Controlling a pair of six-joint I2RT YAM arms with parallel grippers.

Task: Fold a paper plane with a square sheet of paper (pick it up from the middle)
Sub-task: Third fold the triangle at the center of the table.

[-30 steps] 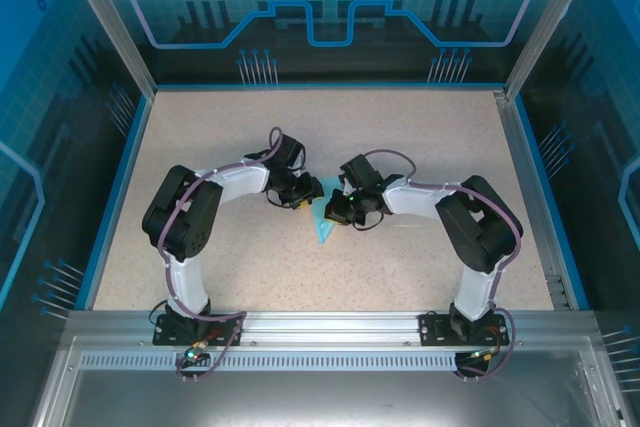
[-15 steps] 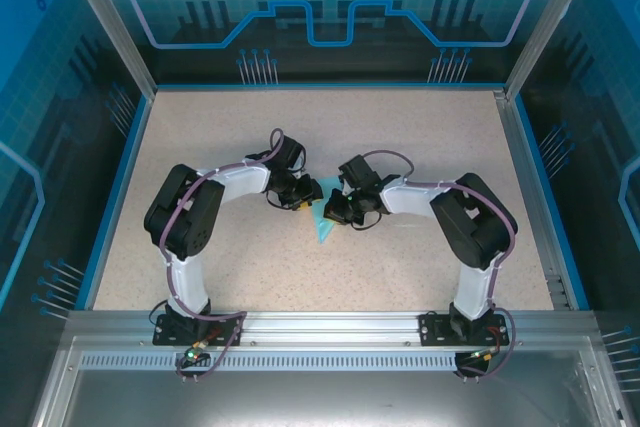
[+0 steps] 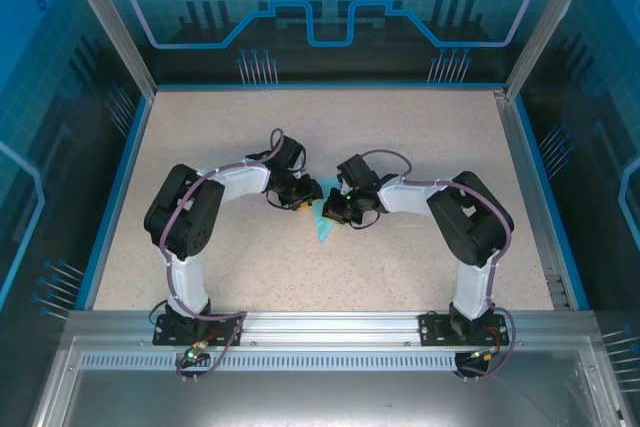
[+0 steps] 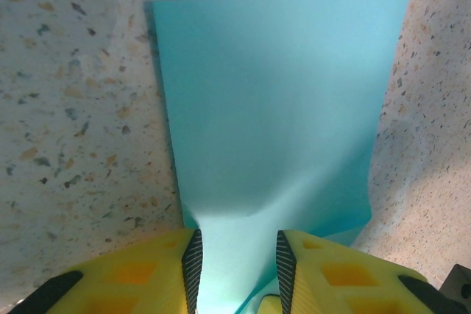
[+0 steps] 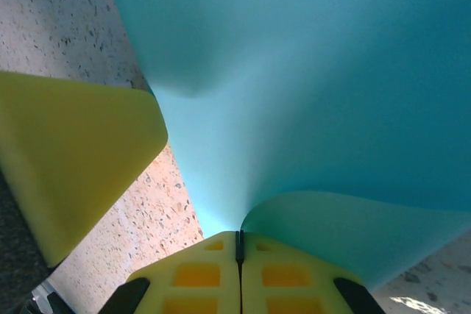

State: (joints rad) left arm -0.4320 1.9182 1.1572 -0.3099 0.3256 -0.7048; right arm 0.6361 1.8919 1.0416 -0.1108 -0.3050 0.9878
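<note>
**Cyan paper pinched at mid-table, much of it masked by the arms**

Cyan-blue sheet of paper is found near the middle of the speckled table, between the two wrists. From the overhead camera only a small pointed wedge of it is seen, tip toward the arm bases. The rest is covered by the gripper heads. Fold lines cannot be made out at that size.

Left gripper: jaws are seen standing partly apart in the left wrist view, with the paper showing in the gap between the black pads. Whether the pads press on the sheet cannot be told. Beyond the fingers the paper lies on the table as a tapering panel, wider at its far edge. It lifts off the surface close to the fingers. Its near end is cut off by the frame and by the yellow finger bodies.

Right gripper: jaws are closed flush, and a thin edge of the paper is clamped in the seam. From the grip the sheet rises and spreads across most of the right wrist view. One curled lobe is noted at lower right. The outline is cropped on three sides, so the sheet's overall shape is not readable here.

A blurred yellow wedge is noted at the left of that view, beside the paper. It is too close to the lens to be identified with certainty.
</note>
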